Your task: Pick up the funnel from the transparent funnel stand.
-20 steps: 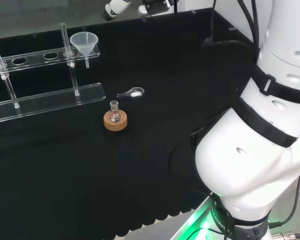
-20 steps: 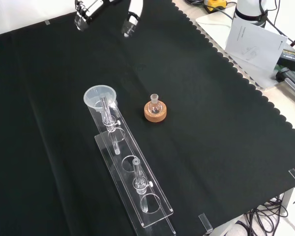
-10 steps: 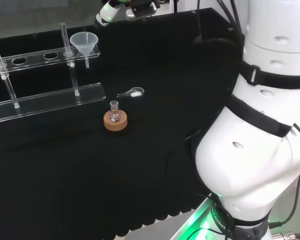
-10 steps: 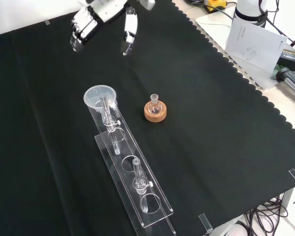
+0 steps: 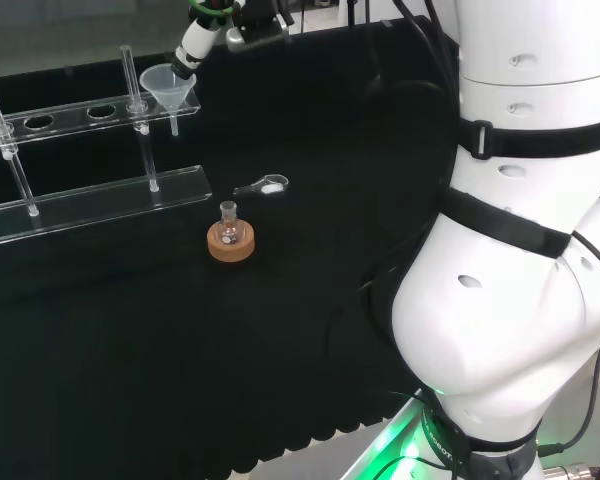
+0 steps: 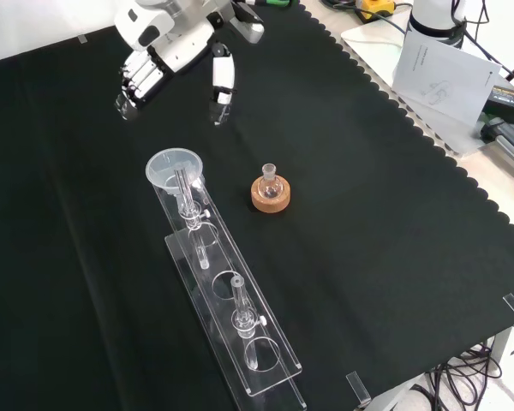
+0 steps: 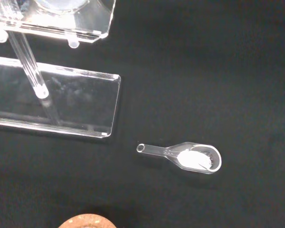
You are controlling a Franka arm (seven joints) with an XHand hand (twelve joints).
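At the stand's end hole (image 6: 207, 257) the funnel (image 6: 175, 168) is seated, likely light and slippery. The hand (image 6: 167, 51) is held open above; the cone rim should be pinched.

funnel (image 6: 175, 168) in stand (image 6: 240, 330) — (flask (image 6: 271, 181) rightward)

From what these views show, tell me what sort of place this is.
Probably a chemistry lab bench set up for robot trials: a clear funnel sits in a transparent funnel stand, a small flask rests on a cork ring, and a robot hand hovers above.
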